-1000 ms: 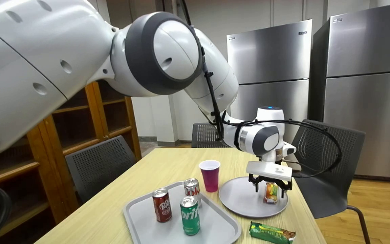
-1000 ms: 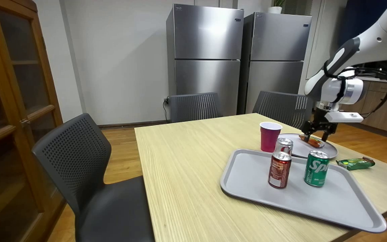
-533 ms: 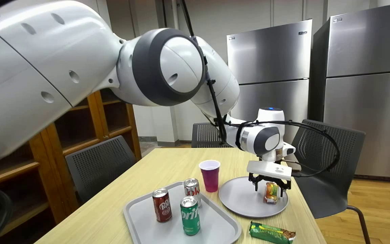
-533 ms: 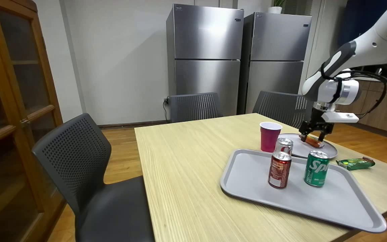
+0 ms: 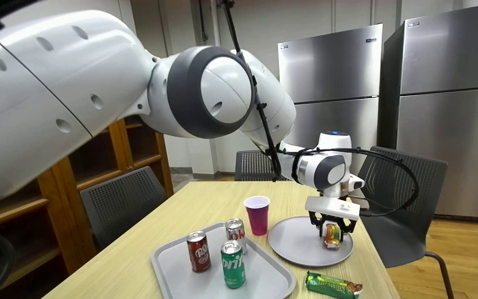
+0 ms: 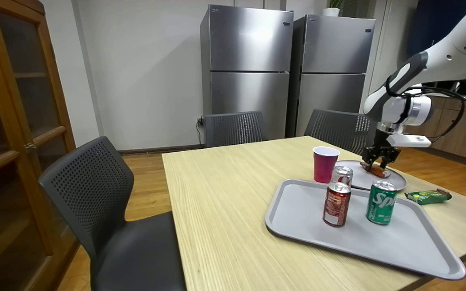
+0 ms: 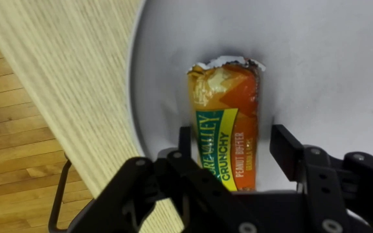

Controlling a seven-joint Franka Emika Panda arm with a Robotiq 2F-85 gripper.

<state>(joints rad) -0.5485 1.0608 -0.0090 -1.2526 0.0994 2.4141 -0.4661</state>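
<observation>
An orange granola bar (image 7: 222, 87) in a shiny wrapper lies flat on a round grey plate (image 7: 329, 64). The bar (image 5: 332, 244) (image 6: 380, 173) and plate (image 5: 291, 243) (image 6: 398, 182) also show in both exterior views. My gripper (image 7: 230, 136) points down over the bar, one black finger on each long side. The fingers are partly closed, with a small gap to the bar on the left and a wider gap on the right in the wrist view. The gripper (image 5: 331, 236) (image 6: 375, 166) hides the bar's near end in the wrist view.
A grey tray (image 5: 264, 286) holds a Dr Pepper can (image 5: 198, 251), a Diet Coke can (image 5: 235, 232) and a Sprite can (image 5: 233, 265). A purple cup (image 5: 258, 218) stands beside the plate. A green granola bar (image 5: 332, 285) lies near the table's edge. Chairs surround the table.
My gripper's fingers have come closer together on both sides of the orange bar. The upper arm has sunk, and the gripper has shifted slightly. The bar, plate and cans have not moved.
</observation>
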